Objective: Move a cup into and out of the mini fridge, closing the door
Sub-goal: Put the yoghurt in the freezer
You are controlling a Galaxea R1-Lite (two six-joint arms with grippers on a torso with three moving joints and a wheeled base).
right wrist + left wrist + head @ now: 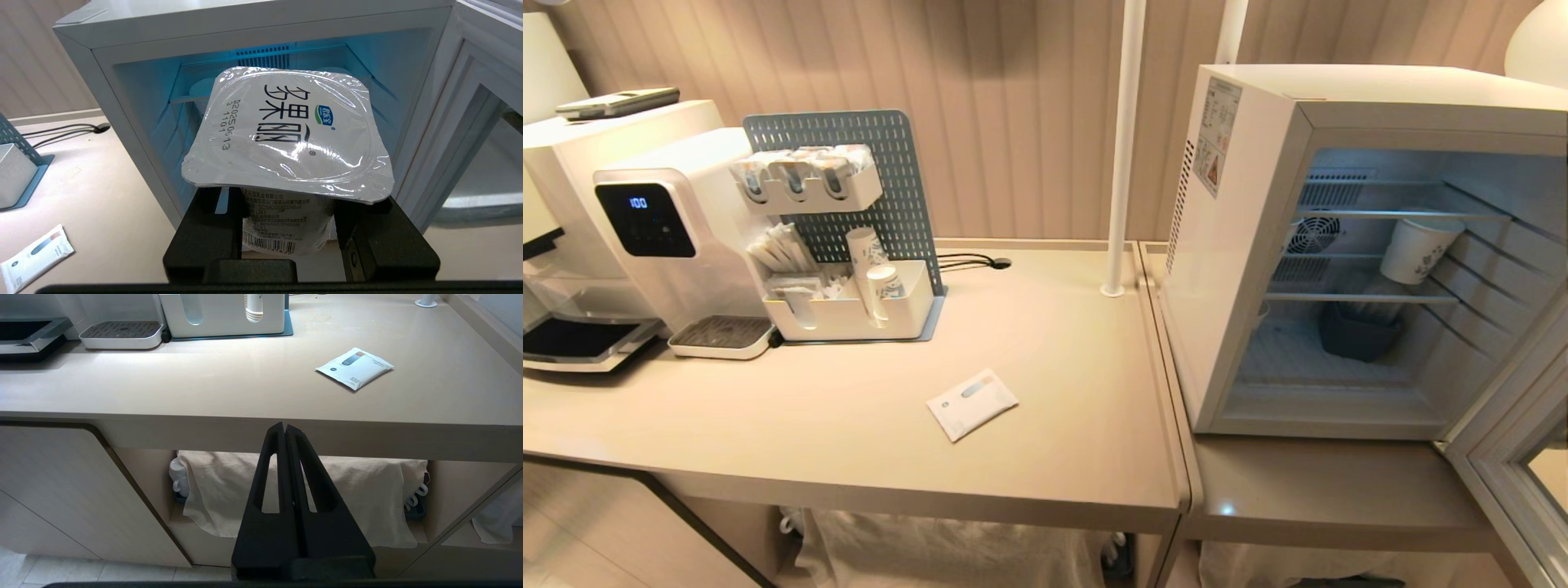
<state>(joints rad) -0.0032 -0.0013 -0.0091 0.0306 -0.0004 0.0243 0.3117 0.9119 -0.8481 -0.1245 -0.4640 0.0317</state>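
Meanwhile the right gripper gripped the cup before the open fridge; the left gripper hung closed, empty.

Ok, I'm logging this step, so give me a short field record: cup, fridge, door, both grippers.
cup: yogurt cup, sealed with a foil lid, in front of the fridge opening
fridge: lit inside, a paper cup on a shelf
door: open
right gripper: shut on the yogurt cup's sides
left gripper: shut, empty, below the counter edge
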